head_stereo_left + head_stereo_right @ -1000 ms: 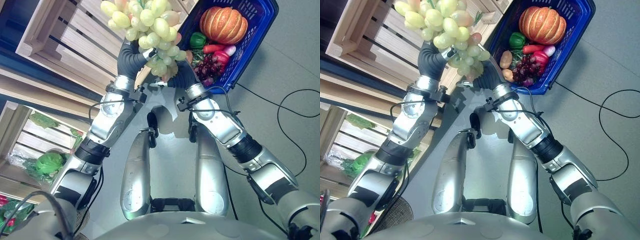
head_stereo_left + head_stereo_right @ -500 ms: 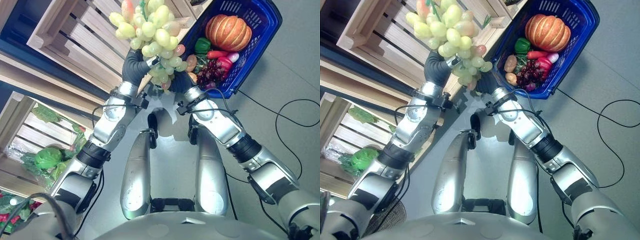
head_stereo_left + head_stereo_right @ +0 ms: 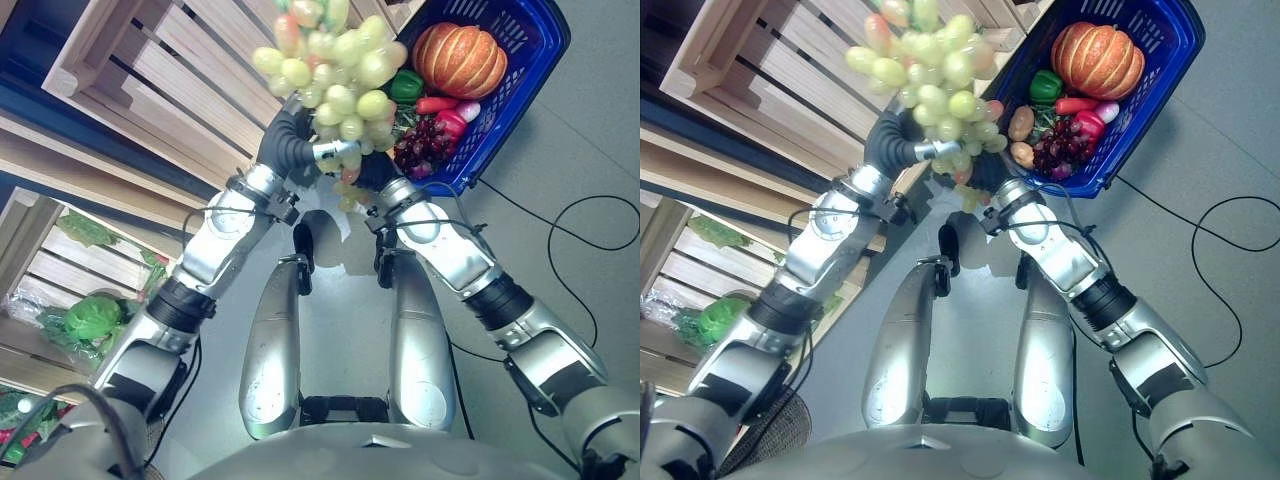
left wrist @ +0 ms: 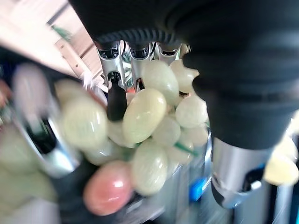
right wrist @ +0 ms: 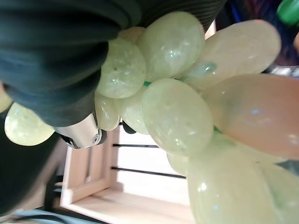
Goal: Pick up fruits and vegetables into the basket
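Both hands hold up a big bunch of green grapes (image 3: 335, 75) just beside the blue basket (image 3: 520, 75). The left hand (image 3: 300, 140) and right hand (image 3: 372, 170) curl round it.

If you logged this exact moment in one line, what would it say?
left hand: curled on green grape bunch | right hand: under bunch, grip unclear | bunch: beside blue basket, not in | basket: pumpkin, pepper, red grapes
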Tool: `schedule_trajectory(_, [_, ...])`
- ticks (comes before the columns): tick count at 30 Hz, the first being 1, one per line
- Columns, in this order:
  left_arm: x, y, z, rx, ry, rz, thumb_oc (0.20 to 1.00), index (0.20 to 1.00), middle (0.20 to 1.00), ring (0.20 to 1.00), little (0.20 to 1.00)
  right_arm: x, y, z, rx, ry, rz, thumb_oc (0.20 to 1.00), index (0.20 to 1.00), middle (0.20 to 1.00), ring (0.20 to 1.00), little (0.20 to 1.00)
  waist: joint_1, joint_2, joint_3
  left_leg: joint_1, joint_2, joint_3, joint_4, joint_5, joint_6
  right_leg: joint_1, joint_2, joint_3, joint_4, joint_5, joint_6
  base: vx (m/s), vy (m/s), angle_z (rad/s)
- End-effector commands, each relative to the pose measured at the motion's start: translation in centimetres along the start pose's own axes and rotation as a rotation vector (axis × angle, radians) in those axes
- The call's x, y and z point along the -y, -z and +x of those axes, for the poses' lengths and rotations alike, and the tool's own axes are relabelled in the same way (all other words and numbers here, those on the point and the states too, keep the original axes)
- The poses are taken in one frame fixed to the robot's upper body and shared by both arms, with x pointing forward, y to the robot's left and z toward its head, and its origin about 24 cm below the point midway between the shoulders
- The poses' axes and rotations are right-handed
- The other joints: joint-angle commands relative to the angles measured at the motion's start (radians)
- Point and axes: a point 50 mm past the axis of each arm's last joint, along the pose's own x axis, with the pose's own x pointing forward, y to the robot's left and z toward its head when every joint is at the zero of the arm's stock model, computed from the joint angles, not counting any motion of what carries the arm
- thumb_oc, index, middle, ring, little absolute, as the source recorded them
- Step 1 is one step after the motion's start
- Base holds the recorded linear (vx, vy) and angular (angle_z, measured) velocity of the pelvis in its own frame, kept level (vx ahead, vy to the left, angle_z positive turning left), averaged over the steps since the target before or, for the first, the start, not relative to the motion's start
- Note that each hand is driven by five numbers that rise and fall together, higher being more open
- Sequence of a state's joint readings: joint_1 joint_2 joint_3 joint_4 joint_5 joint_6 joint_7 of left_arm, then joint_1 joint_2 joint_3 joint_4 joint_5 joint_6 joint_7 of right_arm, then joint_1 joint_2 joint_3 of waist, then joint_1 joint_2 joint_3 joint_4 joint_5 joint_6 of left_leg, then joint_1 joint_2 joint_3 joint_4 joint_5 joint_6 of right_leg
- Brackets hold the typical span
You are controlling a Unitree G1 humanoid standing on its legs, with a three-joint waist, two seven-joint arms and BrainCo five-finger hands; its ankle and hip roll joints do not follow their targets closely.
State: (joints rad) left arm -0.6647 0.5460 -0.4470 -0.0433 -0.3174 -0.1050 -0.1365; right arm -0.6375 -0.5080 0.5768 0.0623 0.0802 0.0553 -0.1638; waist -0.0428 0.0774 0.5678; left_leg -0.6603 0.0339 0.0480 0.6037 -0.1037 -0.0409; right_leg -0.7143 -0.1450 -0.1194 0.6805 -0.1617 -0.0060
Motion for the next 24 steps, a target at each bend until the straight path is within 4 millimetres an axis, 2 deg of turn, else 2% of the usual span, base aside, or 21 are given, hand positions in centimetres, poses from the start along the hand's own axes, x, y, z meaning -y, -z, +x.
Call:
schedule_trajectory(1, [3.1, -4.0, 1.2, 0.162, 0.170, 0.199, 1.000, 1.000, 1.000, 1.000, 1.000, 1.3, -4.8, 1.5, 0.214, 0.036, 0.065, 0.200, 0.200, 0.200, 0.200, 0.200, -0.015, 0.002, -0.048, 0.031, -0.071, 0.118, -0.048, -0.079, 0.102, 0.008, 0.046, -0.025, -0.036, -0.002, 0.015, -0.05, -0.011, -0.03])
schedule_trajectory(2, [2.4, -4.9, 1.6, 0.197, 0.126, 0.321, 1.000, 1.000, 1.000, 1.000, 1.000, 1.8, -4.5, 1.6, 0.201, 0.043, 0.045, 0.200, 0.200, 0.200, 0.200, 0.200, -0.021, 0.004, -0.048, 0.033, -0.068, 0.122, -0.048, -0.077, 0.099, 0.009, 0.046, -0.024, -0.034, -0.003, 0.014, 0.02, -0.010, -0.04])
schedule_trajectory(4, [1.7, -5.7, 1.7, 0.241, 0.075, 0.373, 1.000, 1.000, 1.000, 1.000, 1.000, 2.2, -4.2, 1.6, 0.186, 0.040, 0.024, 0.200, 0.200, 0.200, 0.200, 0.200, -0.023, 0.004, -0.048, 0.032, -0.064, 0.124, -0.045, -0.078, 0.096, 0.007, 0.046, -0.022, -0.030, -0.006, 0.013, 0.02, -0.035, -0.05])
schedule_trajectory(6, [0.4, -7.7, 1.4, 0.365, 0.006, 0.455, 1.000, 1.000, 1.000, 1.000, 1.000, 2.7, -3.4, 1.3, 0.165, -0.016, -0.060, 0.200, 0.200, 0.200, 0.200, 0.200, -0.023, -0.001, -0.048, 0.030, -0.058, 0.124, -0.040, -0.080, 0.089, 0.007, 0.045, -0.025, -0.024, -0.013, 0.013, 0.02, -0.112, -0.06])
schedule_trajectory(9, [-0.4, -9.3, 0.7, 0.457, -0.013, 0.452, 1.000, 1.000, 1.000, 1.000, 1.000, 3.2, -2.8, 0.7, 0.141, -0.051, -0.116, 0.200, 0.200, 0.200, 0.200, 0.200, -0.021, -0.009, -0.048, 0.020, -0.052, 0.121, -0.033, -0.081, 0.085, 0.000, 0.044, -0.032, -0.013, -0.017, 0.011, 0.01, -0.121, -0.04])
schedule_trajectory(11, [-0.6, -9.5, 0.5, 0.474, -0.015, 0.455, 1.000, 1.000, 1.000, 1.000, 1.000, 3.5, -2.2, 0.5, 0.127, -0.052, -0.103, 0.200, 0.200, 0.200, 0.200, 0.200, -0.020, -0.011, -0.048, 0.015, -0.049, 0.120, -0.032, -0.079, 0.083, -0.006, 0.044, -0.035, -0.007, -0.018, 0.010, 0.00, -0.079, 0.00])
schedule_trajectory(15, [-0.8, -10.3, 0.1, 0.547, -0.022, 0.465, 1.000, 1.000, 1.000, 1.000, 1.000, 4.1, 0.1, -0.2, 0.050, -0.008, -0.077, 0.200, 0.200, 0.200, 0.200, 0.200, -0.021, -0.017, -0.048, -0.005, -0.040, 0.115, -0.029, -0.074, 0.079, -0.026, 0.047, -0.043, 0.009, -0.023, 0.007, 0.02, -0.090, 0.01])
schedule_trajectory(16, [-0.7, -10.2, 0.1, 0.543, -0.014, 0.453, 1.000, 1.000, 1.000, 1.000, 1.000, 4.0, 0.6, -0.4, 0.028, -0.005, -0.064, 0.200, 0.200, 0.200, 0.200, 0.200, -0.020, -0.017, -0.048, 0.013, -0.043, 0.104, -0.020, -0.101, 0.073, -0.009, 0.050, -0.033, 0.021, -0.050, 0.015, 0.01, -0.052, 0.02])
schedule_trajectory(17, [-0.7, -10.4, 0.2, 0.541, 0.001, 0.445, 1.000, 1.000, 1.000, 1.000, 1.000, 4.4, 1.2, -0.5, 0.006, 0.019, -0.022, 0.200, 0.200, 0.200, 0.200, 0.200, -0.023, -0.016, -0.048, -0.011, -0.038, 0.115, -0.031, -0.072, 0.077, -0.034, 0.047, -0.044, 0.014, -0.026, 0.006, 0.09, -0.032, 0.02])
schedule_trajectory(18, [-0.5, -10.1, 0.3, 0.521, 0.025, 0.425, 1.000, 1.000, 1.000, 1.000, 1.000, 4.4, 2.1, -0.8, -0.026, 0.030, 0.013, 0.200, 0.200, 0.200, 0.200, 0.200, -0.024, -0.014, -0.048, 0.006, -0.040, 0.105, -0.022, -0.099, 0.071, -0.020, 0.049, -0.035, 0.029, -0.055, 0.014, 0.01, -0.030, 0.02])
schedule_trajectory(19, [-0.4, -9.9, 0.4, 0.508, 0.043, 0.408, 1.000, 1.000, 1.000, 1.000, 1.000, 4.8, 2.5, -0.8, -0.043, 0.047, 0.030, 0.200, 0.200, 0.200, 0.200, 0.200, -0.024, -0.011, -0.048, -0.001, -0.040, 0.105, -0.025, -0.094, 0.069, -0.028, 0.050, -0.035, 0.030, -0.051, 0.013, 0.10, -0.014, 0.01])
schedule_trajectory(22, [-0.2, -8.9, 1.0, 0.424, 0.097, 0.307, 1.000, 1.000, 1.000, 1.000, 1.000, 6.6, 3.8, -0.8, -0.100, 0.105, 0.093, 0.200, 0.200, 0.200, 0.200, 0.200, -0.022, -0.002, -0.048, -0.018, -0.036, 0.104, -0.021, -0.091, 0.065, -0.046, 0.046, -0.036, 0.044, -0.059, 0.012, 0.03, -0.018, -0.03])
schedule_trajectory(24, [0.0, -7.3, 1.3, 0.317, 0.156, 0.179, 1.000, 1.000, 1.000, 1.000, 1.000, 8.2, 4.4, -0.9, -0.131, 0.150, 0.136, 0.200, 0.200, 0.200, 0.200, 0.200, -0.018, 0.006, -0.048, -0.034, -0.032, 0.101, -0.017, -0.087, 0.061, -0.061, 0.040, -0.039, 0.054, -0.062, 0.011, 0.04, -0.018, -0.02])
